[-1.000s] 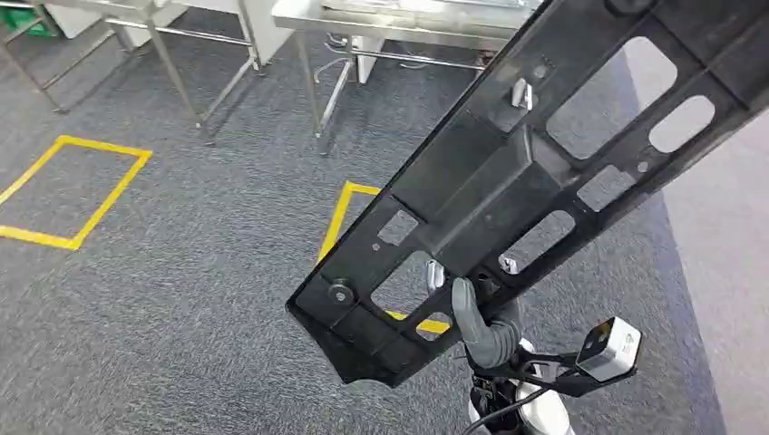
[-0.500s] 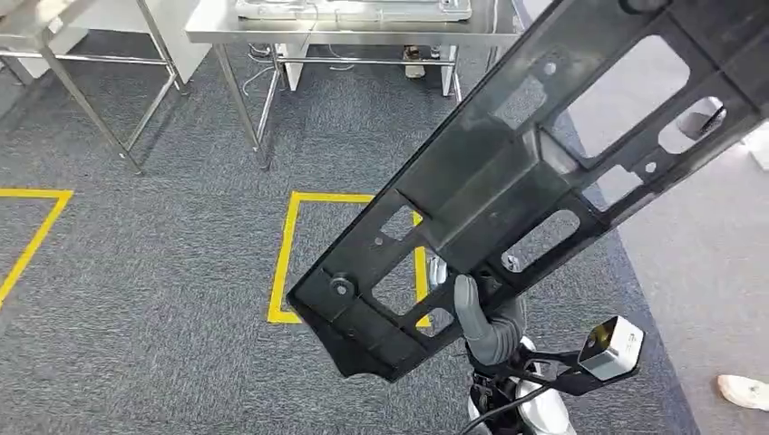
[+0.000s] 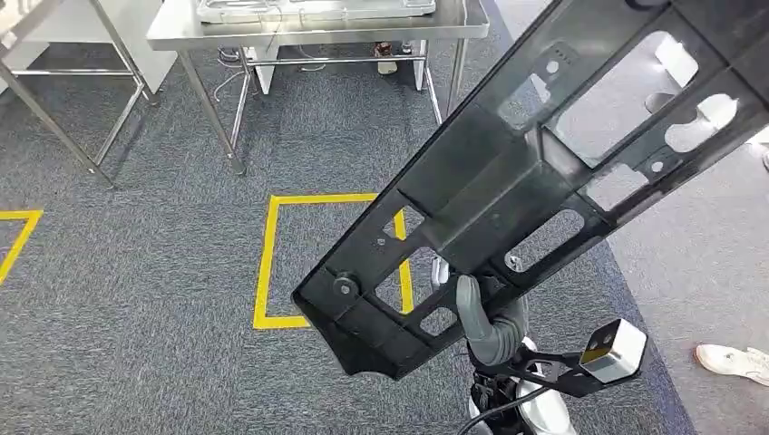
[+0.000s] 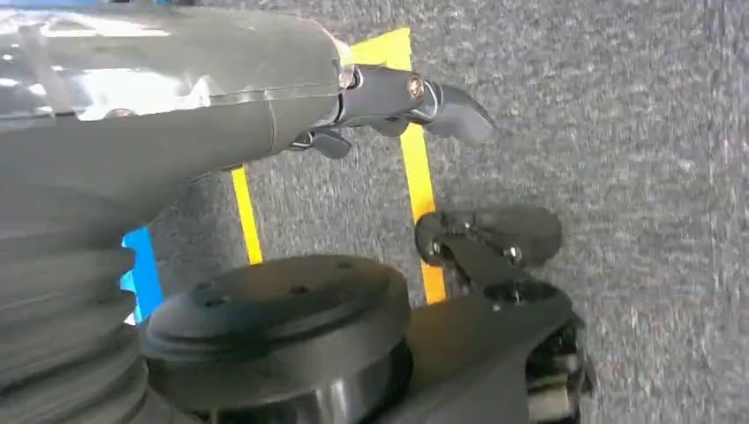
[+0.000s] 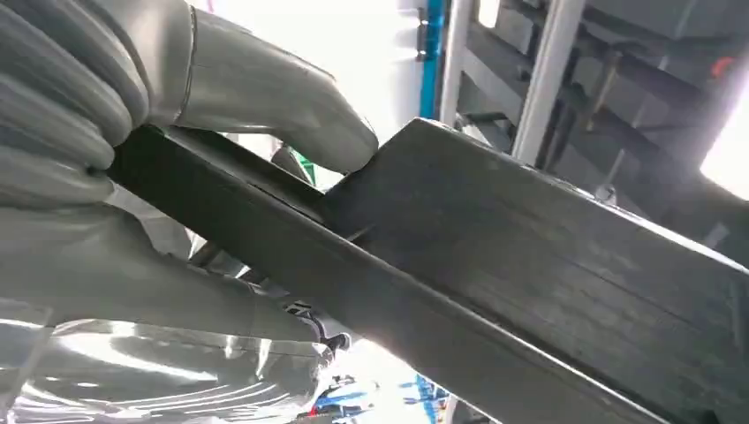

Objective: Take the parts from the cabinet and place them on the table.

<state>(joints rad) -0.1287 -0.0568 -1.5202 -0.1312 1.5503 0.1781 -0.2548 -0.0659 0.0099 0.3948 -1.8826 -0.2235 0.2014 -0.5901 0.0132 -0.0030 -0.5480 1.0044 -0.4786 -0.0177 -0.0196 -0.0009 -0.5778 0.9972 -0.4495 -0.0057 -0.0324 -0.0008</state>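
Head view — right robot hand (image 3: pixel 490 322) grips black part (image 3: pixel 535 181) tilted.

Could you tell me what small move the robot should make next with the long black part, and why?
Probably step forward toward the steel table. The right hand holds the black part up over carpet, and the table stands ahead, beyond the yellow floor square.

Grey carpet (image 3: pixel 136 299) covers the floor, marked with a yellow tape square (image 3: pixel 272 263) and part of another at the left edge. A steel table (image 3: pixel 308 23) stands on the carpet beyond the square, a tray (image 3: pixel 308 9) on its top. A white shoe (image 3: pixel 734 361) rests at the right.
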